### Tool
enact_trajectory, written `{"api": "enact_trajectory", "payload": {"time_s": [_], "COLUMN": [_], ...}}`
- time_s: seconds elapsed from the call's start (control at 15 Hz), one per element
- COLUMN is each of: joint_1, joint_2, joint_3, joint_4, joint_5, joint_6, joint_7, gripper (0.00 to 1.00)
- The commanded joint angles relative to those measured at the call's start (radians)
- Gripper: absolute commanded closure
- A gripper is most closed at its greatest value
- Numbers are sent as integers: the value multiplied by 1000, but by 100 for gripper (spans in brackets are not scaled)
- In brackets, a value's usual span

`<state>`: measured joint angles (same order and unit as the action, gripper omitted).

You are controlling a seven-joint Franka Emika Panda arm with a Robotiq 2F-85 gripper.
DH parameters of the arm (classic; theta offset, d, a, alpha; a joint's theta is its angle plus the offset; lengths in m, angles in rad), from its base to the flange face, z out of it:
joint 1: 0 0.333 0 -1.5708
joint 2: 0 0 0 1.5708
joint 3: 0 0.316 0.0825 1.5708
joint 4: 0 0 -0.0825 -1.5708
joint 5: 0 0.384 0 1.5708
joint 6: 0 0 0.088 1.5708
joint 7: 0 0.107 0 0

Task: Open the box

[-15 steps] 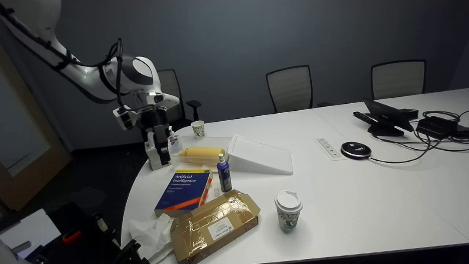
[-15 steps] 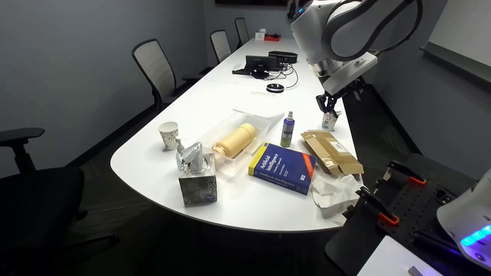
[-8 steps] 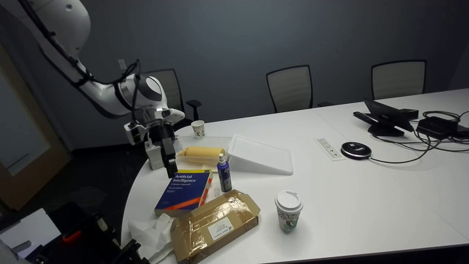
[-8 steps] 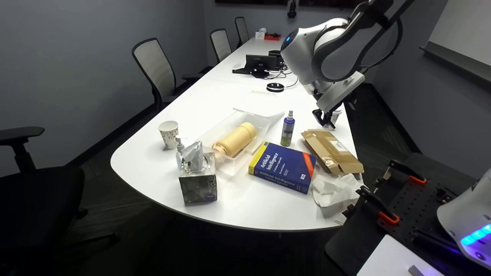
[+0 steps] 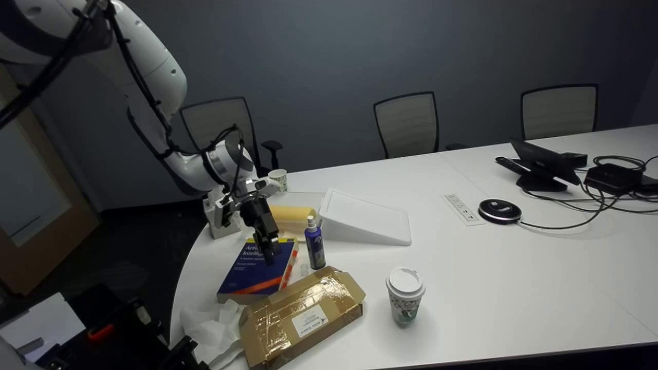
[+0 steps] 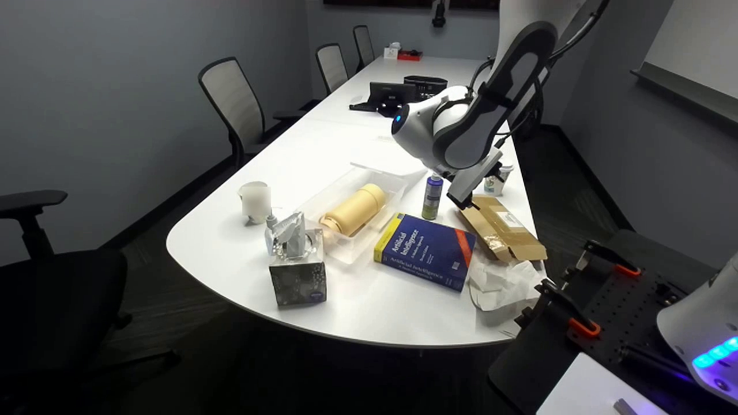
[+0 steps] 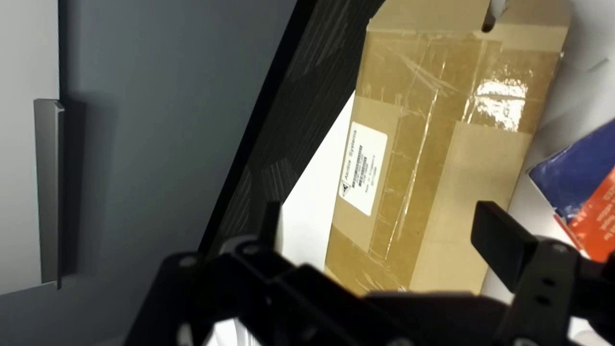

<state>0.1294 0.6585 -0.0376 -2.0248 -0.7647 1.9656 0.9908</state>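
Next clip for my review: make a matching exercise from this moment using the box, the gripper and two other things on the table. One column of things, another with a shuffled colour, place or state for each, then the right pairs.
Column one
1. box
2. book
3. yellow bottle
4. gripper

Column two
A. jaws apart, as the wrist view shows
B. lying inside a clear tub
C. brown, bearing a white label
D. mostly dark blue, with yellow and orange

Right pairs: 1-C, 2-D, 3-B, 4-A

brn box [image 7: 432,163] w/ wht label [image 7: 363,168], blk hand [image 7: 382,223], blue bk [image 6: 425,248] w/ orange stripe [image 6: 463,250]
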Motion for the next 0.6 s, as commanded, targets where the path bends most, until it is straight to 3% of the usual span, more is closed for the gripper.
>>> {"api": "enact_trajectory", "payload": {"time_s": [0.0,0.53], "joint_1": [29,51], "joint_2": [130,324], "joint_3": [-33,-67], "joint_4": [139,318], "joint_5": [-14,9], "joint_6": [-33,-54], "joint_7": [-10,-8], "gripper": [0,0]}}
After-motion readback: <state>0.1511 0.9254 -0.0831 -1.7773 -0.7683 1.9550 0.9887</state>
